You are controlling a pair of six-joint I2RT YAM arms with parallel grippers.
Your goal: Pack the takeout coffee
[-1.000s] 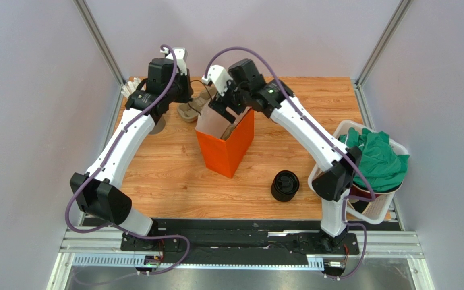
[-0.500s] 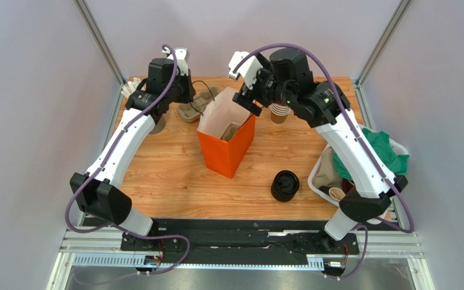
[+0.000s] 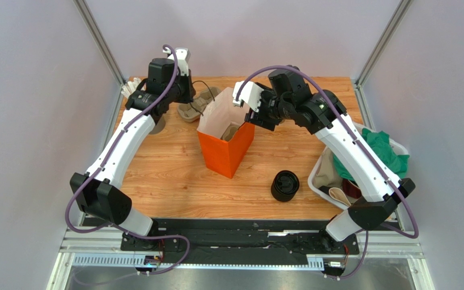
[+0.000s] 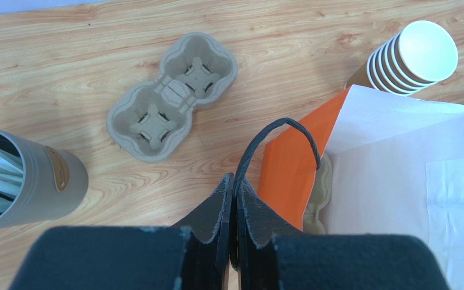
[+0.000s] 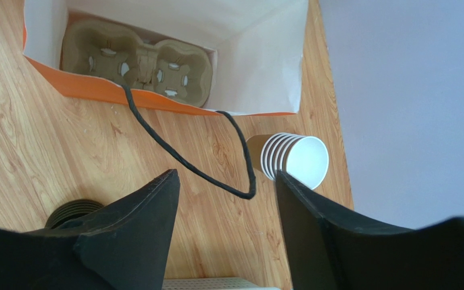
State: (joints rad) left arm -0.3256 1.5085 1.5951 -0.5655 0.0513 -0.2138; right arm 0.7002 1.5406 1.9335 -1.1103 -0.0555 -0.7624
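Bright, even, diffuse light, soft shadows (wrist views slightly distorted), focus sharp.

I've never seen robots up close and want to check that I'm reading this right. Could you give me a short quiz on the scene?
1. True or false: the left end effector is shut on the bag's handle.
2. What lies inside the bag? A) lids B) a carrier C) a cloth
3. Fill in: the right end effector has its jaws ____.

Key: 1 true; 2 B; 3 open.
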